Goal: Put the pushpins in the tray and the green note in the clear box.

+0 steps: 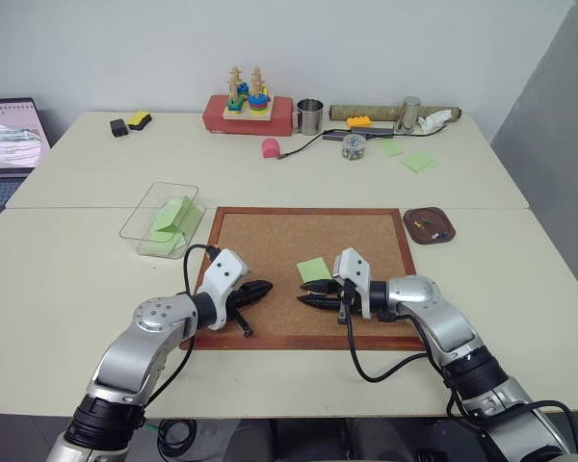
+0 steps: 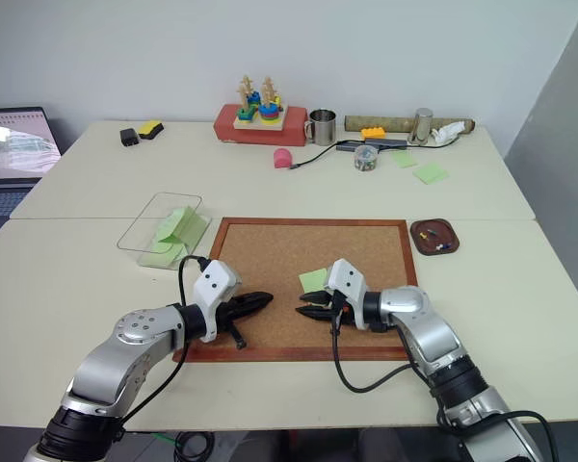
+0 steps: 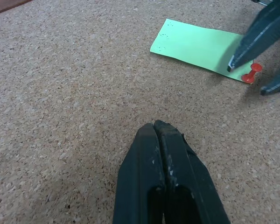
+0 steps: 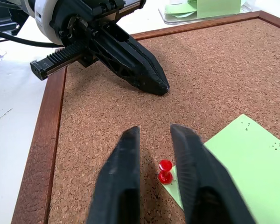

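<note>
A flat green note (image 1: 314, 269) lies on the cork board (image 1: 270, 236), held at one corner by a red pushpin (image 4: 165, 171). My right gripper (image 4: 154, 133) reaches in low from the right. Its fingers stand a narrow gap apart on either side of the pin's head, and I see no contact. My left gripper (image 1: 267, 287) hovers shut and empty over the board's left part, tips towards the note. The small dark reddish tray (image 1: 409, 217) sits just off the board's far right corner. The clear box (image 1: 173, 185), left of the board, holds bent green notes.
The board's wooden frame (image 1: 279, 342) runs along the near edge under both arms. At the table's back stand a red box with a stacking toy (image 1: 249, 111), a metal cup (image 1: 309, 116), a small jar (image 1: 354, 145) and loose green notes (image 1: 419, 161). A laptop (image 1: 10, 135) sits far left.
</note>
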Controlling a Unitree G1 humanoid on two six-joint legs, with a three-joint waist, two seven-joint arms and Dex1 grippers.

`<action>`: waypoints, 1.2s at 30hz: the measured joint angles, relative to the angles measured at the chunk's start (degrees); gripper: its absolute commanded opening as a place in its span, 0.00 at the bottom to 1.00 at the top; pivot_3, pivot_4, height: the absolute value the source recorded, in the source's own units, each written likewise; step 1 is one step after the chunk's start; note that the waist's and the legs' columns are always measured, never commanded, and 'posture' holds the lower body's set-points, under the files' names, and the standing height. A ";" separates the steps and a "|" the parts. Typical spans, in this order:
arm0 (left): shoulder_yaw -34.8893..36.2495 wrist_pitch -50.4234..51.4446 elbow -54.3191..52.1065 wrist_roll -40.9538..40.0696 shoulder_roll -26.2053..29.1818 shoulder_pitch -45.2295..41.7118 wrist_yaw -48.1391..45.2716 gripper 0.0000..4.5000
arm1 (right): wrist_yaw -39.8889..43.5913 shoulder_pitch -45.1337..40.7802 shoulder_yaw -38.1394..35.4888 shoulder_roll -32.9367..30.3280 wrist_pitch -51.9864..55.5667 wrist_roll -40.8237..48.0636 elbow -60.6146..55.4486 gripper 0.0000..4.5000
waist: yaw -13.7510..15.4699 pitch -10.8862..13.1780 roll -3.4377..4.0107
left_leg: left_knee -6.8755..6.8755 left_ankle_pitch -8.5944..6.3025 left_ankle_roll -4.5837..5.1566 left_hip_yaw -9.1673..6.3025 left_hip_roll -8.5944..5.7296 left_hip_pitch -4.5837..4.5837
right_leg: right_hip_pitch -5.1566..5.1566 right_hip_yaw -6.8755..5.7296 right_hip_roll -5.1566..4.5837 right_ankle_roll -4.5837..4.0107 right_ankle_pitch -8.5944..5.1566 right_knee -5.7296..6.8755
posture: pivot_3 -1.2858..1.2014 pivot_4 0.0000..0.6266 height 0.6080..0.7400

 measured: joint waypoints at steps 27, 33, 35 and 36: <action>1.15 0.60 -0.07 -0.94 -1.18 0.33 0.11 0.00 | 0.96 -0.74 -3.65 -1.51 1.99 3.10 -6.58 0.01 | 0.01 0.00 0.00 | 0.00 0.00 0.00 -0.01 0.00 0.00 | 0.01 -0.01 0.00 0.00 0.00 0.00 | 0.52 0.24 1.00; 4.52 8.04 -1.33 -10.01 -2.48 0.72 -2.32 0.27 | 1.30 -1.89 -3.59 -3.61 -2.56 0.27 -6.03 0.00 | -0.04 0.02 -0.01 | 0.01 0.00 0.00 -0.07 0.00 -0.07 | -0.03 -0.07 0.00 0.00 0.00 0.01 | 0.52 0.24 1.00; 8.54 14.62 -1.44 -16.95 -4.28 -0.17 -2.12 0.34 | 2.43 -2.21 -3.53 -5.82 -5.95 -1.45 -5.33 0.00 | 0.08 0.07 -0.09 | 0.05 0.00 0.00 -0.12 0.00 -0.13 | -0.04 -0.13 -0.01 0.00 0.00 0.01 | 0.52 0.24 1.00; 10.22 16.58 -1.47 -19.29 -4.98 -0.93 -1.49 0.39 | 2.75 -2.25 -3.53 -6.43 -6.87 -1.82 -5.13 0.00 | 0.14 0.11 -0.16 | 0.07 0.00 0.00 -0.16 0.00 -0.15 | -0.04 -0.18 -0.01 0.00 0.00 0.01 | 0.52 0.24 1.00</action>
